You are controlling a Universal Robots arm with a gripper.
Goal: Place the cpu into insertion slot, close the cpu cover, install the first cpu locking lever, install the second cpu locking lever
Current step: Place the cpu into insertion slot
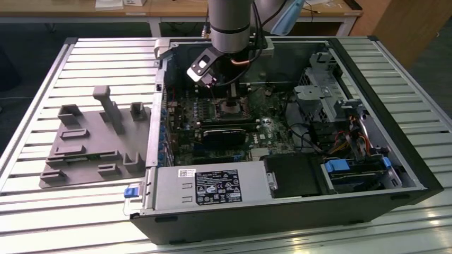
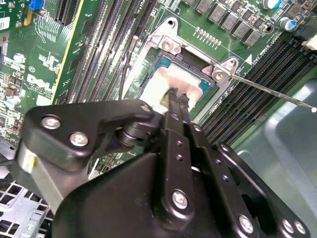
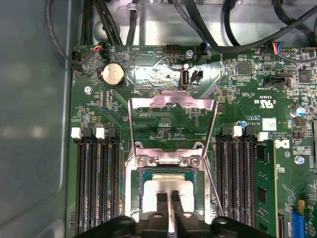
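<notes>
The cpu (image 3: 148, 192) is lying flat in the insertion slot (image 3: 140, 173), its silvery top showing inside the dark square socket on the green motherboard (image 3: 163, 129). The gripper (image 3: 168, 196) is standing straight over it. Its two black fingers (image 3: 161, 199) are drawn together with only a sliver between them, gripping nothing, and their tips are sitting at the chip's top face. In the second wrist view the gripper (image 2: 176, 96) is meeting the cpu (image 2: 157, 85) near its middle.

The cpu cover (image 3: 171, 98) is standing swung up and open on the far side of the socket, its window showing the board behind it. A thin wire locking lever (image 3: 214, 186) is sticking out loose beside the socket, unlatched. Long black memory slots (image 3: 96, 183) are running along both sides.

In the exterior view the arm (image 1: 229, 21) is reaching down into the far part of the open computer case (image 1: 282, 211). The case is lying on a slatted metal table (image 1: 71, 211), with a grey parts fixture (image 1: 92, 148) just beside it on the exterior view's left.
</notes>
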